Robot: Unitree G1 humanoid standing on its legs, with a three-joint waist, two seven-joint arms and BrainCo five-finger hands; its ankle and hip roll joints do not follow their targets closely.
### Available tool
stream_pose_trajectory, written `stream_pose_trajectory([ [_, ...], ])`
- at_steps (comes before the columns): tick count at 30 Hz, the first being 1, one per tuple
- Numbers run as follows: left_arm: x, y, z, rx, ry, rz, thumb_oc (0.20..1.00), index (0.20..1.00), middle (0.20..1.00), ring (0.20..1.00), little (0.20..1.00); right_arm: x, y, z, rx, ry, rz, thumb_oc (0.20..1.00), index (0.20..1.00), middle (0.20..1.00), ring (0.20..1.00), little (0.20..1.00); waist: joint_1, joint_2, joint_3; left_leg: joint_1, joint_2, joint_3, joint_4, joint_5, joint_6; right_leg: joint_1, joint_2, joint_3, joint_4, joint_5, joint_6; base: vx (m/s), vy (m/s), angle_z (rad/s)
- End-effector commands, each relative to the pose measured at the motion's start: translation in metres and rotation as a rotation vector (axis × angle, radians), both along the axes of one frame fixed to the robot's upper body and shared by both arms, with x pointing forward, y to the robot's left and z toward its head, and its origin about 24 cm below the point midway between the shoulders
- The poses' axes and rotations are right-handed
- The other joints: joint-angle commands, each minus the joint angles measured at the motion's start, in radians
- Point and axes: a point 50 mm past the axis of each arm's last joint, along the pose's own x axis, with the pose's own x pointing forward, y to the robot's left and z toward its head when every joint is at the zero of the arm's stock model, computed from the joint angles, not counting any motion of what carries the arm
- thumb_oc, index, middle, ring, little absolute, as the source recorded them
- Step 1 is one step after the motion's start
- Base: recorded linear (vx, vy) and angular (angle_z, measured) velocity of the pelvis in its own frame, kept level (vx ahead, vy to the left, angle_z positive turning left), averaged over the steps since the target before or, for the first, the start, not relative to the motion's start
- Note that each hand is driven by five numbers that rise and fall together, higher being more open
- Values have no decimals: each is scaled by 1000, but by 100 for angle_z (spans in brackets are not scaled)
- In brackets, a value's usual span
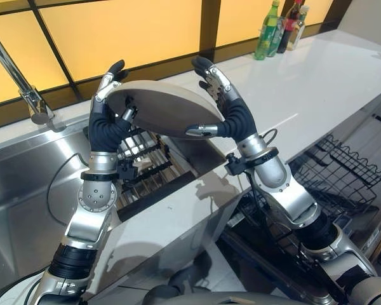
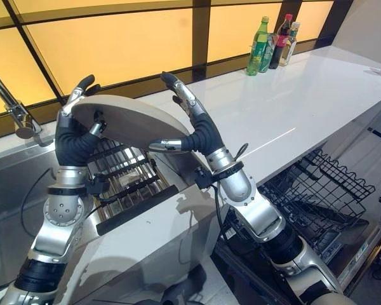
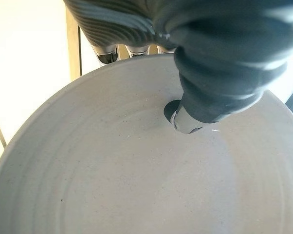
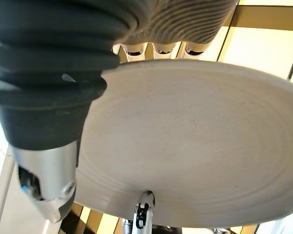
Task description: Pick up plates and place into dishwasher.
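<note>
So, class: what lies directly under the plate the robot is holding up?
Under the plate, gripped by the left robot hand, a metal rack sits in the sink. The plate hides the rack's far part.

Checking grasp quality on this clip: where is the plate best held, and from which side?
At its rim, as now: the plate is a flat, thin disc held tilted above the sink, so the left hand pinches the rim from the left, fingers over one face, thumb on the other.
</note>
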Motion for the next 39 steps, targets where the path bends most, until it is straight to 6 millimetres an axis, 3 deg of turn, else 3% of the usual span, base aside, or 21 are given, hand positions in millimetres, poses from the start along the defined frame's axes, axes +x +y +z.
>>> stream_pose_trajectory([
  [1, -9, -15, 22, -14, -136, -124, 200, 200, 200, 200, 200, -10, -1, 28, 83, -123, 50, 1000, 1000, 1000, 1000, 1000, 8, 3, -72, -39, -61, -22, -30, 24, 56, -62, 20, 11, 187, -94, 3, 23, -6, 7],
  [4, -9, -17, 22, -10, -138, -129, 200, 200, 200, 200, 200, -9, 4, 25, 52, -101, 78, 1000, 1000, 1000, 1000, 1000, 8, 0, -72, -36, -60, -23, -30, 22, 56, -60, 20, 11, 188, -95, 2, 24, -9, 8],
  [5, -9, -18, 22, -9, -137, -130, 200, 200, 200, 200, 200, -9, 5, 24, 37, -94, 91, 896, 896, 896, 896, 896, 9, 0, -73, -36, -60, -23, -30, 23, 56, -59, 21, 11, 187, -95, 2, 0, 0, 0],
  [6, -9, -18, 22, -10, -137, -128, 200, 200, 200, 200, 200, -9, 7, 23, 21, -87, 106, 231, 231, 231, 231, 231, 9, -1, -73, -36, -60, -24, -30, 23, 55, -58, 21, 11, 186, -96, 2, 0, 0, 0],
  [7, -9, -17, 22, -11, -137, -127, 200, 200, 200, 200, 200, -10, 8, 22, 6, -81, 122, 200, 200, 200, 200, 200, 10, -2, -73, -36, -60, -25, -29, 22, 55, -57, 21, 11, 185, -97, 1, 0, 0, 0],
  [25, -7, -16, 21, -7, -135, -118, 200, 200, 200, 200, 200, -4, 17, 11, -188, -15, 185, 200, 200, 200, 200, 200, 14, -13, -69, -29, -56, -29, -33, 26, 53, -46, 27, 3, 185, -104, -7, 0, 0, 0],
  [34, 0, -12, 13, -26, -76, -73, 200, 200, 200, 200, 200, 1, 10, 20, -165, -70, 100, 200, 200, 200, 200, 200, 14, -13, -67, -25, -50, -20, -43, 34, 50, -43, 27, -6, 183, -99, -6, -15, 3, 0],
  [35, 0, -10, 13, -27, -74, -62, 391, 391, 391, 391, 391, 2, 8, 20, -168, -76, 83, 200, 200, 200, 200, 200, 14, -12, -68, -25, -49, -18, -44, 34, 50, -43, 26, -7, 182, -99, -6, -36, 5, 0],
  [36, 0, -7, 12, -29, -65, -42, 771, 771, 771, 771, 771, 3, 3, 21, -171, -89, 54, 200, 200, 200, 200, 200, 12, -12, -69, -23, -48, -15, -46, 34, 50, -42, 26, -7, 180, -97, -5, -34, 5, 0],
  [37, 1, -4, 11, -28, -62, -22, 1000, 1000, 1000, 1000, 1000, 4, 0, 22, -174, -100, 30, 200, 200, 200, 200, 200, 11, -12, -70, -22, -47, -13, -47, 35, 50, -41, 25, -6, 179, -95, -4, -36, 6, 0],
  [39, 0, 3, 13, -25, -81, 42, 1000, 1000, 1000, 1000, 1000, 7, -9, 23, -191, -118, -28, 200, 200, 200, 200, 200, 7, -11, -73, -23, -46, -8, -48, 35, 49, -42, 25, -4, 178, -92, -2, -36, 11, 0],
])
